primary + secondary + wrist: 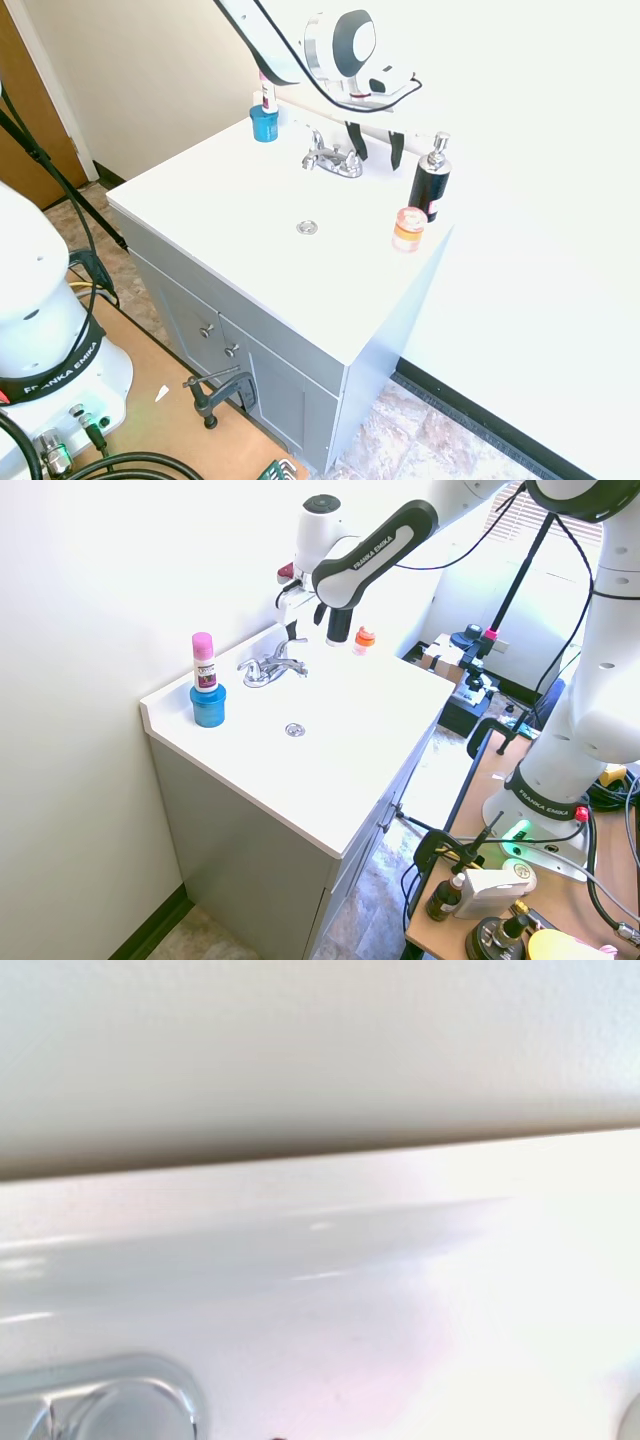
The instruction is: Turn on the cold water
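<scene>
While fingers (375,145) hang spread behind faucet (333,158), blue cup (208,704) (pink-capped bottle (203,661) inside).

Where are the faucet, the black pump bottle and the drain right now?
faucet (333,160): first exterior view, on its chrome base between the two levers.
black pump bottle (430,186): first exterior view, on its black body.
drain (294,730): second exterior view, on the metal ring.

Around me: cream walls (150,70), black baseboard (500,425). White vanity top (220,200) over grey cabinet doors (190,320), small knobs. Marbled tile floor (420,435). Brown wooden door (25,110) at far left. Bright daylight through blinds (500,520), glare washing wall.
</scene>
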Motion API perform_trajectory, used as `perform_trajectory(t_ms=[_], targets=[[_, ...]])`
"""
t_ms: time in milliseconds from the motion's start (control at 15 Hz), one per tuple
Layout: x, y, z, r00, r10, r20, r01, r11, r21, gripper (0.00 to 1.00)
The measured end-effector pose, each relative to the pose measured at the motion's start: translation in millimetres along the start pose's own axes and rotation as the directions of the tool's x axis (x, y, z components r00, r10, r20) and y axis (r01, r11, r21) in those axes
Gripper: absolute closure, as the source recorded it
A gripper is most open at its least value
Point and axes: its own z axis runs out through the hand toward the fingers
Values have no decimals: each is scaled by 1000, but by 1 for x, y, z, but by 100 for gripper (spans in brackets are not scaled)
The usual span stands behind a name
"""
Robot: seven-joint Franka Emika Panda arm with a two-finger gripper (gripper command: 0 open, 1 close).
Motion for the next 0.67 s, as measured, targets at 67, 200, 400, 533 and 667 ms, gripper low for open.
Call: perform_trajectory(t_ms=[67, 200, 400, 533, 667], targets=[[-1, 0, -1, 1000, -4, 11, 4, 1000, -5, 0], [-5, 0, -7, 998, -11, 55, 12, 1000, -12, 0], [-7, -2, -23, 995, -11, 101, 13, 1000, -11, 0], [-5, -3, -34, 995, -6, 97, 6, 1000, 2, 0], [-3, -2, -51, 993, 2, 114, -4, 1000, 16, 0]])
